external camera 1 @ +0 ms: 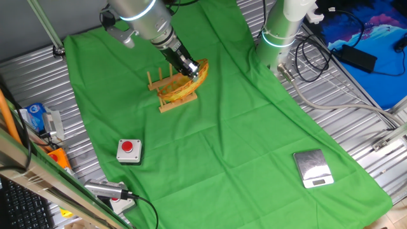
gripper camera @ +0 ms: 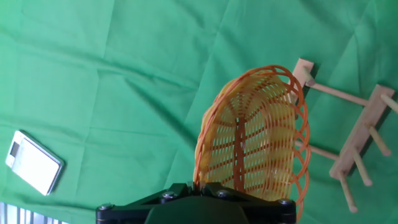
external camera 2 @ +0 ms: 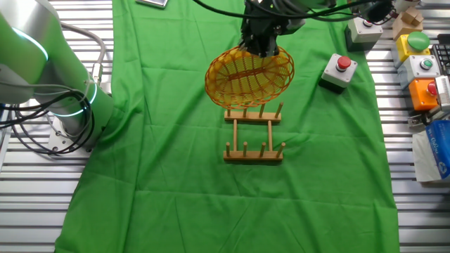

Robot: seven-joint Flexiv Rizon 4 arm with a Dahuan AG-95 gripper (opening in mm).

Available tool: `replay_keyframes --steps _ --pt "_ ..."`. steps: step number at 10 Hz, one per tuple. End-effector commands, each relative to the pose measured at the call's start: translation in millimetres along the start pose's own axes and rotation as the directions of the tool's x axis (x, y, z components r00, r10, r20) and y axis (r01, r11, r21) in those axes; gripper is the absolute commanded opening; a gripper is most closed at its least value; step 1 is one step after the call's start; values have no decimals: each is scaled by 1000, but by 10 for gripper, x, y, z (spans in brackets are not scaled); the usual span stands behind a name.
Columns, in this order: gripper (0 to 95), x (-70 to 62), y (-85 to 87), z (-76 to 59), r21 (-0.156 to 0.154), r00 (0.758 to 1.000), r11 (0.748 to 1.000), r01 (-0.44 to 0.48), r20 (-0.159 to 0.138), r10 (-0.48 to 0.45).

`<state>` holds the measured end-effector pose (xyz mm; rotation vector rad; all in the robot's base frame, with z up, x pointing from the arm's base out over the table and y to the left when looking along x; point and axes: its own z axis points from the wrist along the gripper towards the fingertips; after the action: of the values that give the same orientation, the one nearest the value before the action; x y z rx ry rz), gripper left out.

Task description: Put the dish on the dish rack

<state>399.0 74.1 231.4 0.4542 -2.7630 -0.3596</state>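
- One wide green cloth (external camera 2: 176,183), soft and a little wrinkled, covers the ribbed metal table (external camera 2: 28,204); it gives a flat but slightly slippery ground for the rack.
- One shallow oval dish of woven wicker (external camera 2: 249,77), yellow with an orange-red streak in the middle, is held on its edge above the far rail of the rack. Its open lattice is light and looks a little springy, and it is wider than the rack.
- One small rack of light-brown wood (external camera 2: 254,133) has two base rails with pairs of smooth round upright pegs.
- One black two-finger gripper (external camera 2: 259,43) is clenched on the upper rim of the dish.
- My judgement for the step: keep the dish upright, line its lower rim with a gap between two peg pairs, go down slowly, and release only when it rests on the rails, because the light rack may slide or tip.
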Motion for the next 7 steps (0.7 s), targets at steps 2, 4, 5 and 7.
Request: replay_keyframes --steps 2,4,5,7 --pt "0 -18 -1 -5 0 1000 1000 17 -16 -17" --pt "0 -8 -2 -16 -12 998 998 57 -34 -57" --pt "0 25 -26 -46 -24 994 996 90 -53 -92" --pt "0 222 -185 -174 -68 974 979 193 -107 -200"
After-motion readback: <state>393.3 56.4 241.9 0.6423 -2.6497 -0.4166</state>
